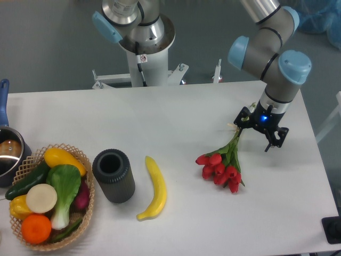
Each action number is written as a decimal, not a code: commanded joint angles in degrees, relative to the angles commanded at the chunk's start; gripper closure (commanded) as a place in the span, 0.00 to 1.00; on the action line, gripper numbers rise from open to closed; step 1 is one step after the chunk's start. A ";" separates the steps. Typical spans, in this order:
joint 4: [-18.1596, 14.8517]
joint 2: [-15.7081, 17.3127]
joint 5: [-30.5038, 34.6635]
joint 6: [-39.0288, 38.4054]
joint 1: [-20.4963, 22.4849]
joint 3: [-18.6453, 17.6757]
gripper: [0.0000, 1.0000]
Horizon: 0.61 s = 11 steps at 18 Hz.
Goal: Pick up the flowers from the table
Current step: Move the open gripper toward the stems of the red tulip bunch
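The flowers [222,162], a bunch of red tulip buds on green stems, lie on the white table [176,114] right of centre, buds toward the front and stem ends pointing up-right. My gripper [254,131] hangs open over the stem ends, one finger at about the stem tips and the other [270,144] to their right. Nothing is held between the fingers. Whether the fingers touch the stems I cannot tell.
A yellow banana [153,188] and a dark grey cylinder cup [113,175] lie left of the flowers. A wicker basket [74,157] of vegetables and fruit stands at the front left, a pot [9,154] behind it. A second arm's base [145,50] stands at the back.
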 joint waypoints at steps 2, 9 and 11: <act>-0.97 0.09 0.00 0.09 -0.26 -0.88 0.00; -5.72 0.35 -2.20 1.32 -0.62 -0.79 0.00; -7.38 0.26 -2.28 2.11 -0.44 -0.71 0.00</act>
